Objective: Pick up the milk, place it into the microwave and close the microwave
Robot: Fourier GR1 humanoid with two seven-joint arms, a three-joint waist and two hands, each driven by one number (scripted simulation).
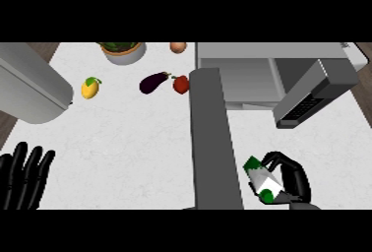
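Note:
The milk (260,180) is a small white carton with green ends, held at the lower right of the head view. My right hand (292,178) is curled round it, fingers wrapping its right side, just right of the microwave's door. The microwave (240,74) stands at the back right, its cavity open. Its grey door (214,142) swings out toward me and runs down the middle of the view. My left hand (23,176) rests open at the lower left edge, fingers up.
On the white counter (123,142) lie a yellow fruit (90,88), a dark eggplant (152,82) and a red vegetable (180,84). A potted plant (123,51) and a brown egg-like item (178,47) stand at the back. A big grey cylinder (33,83) fills the upper left.

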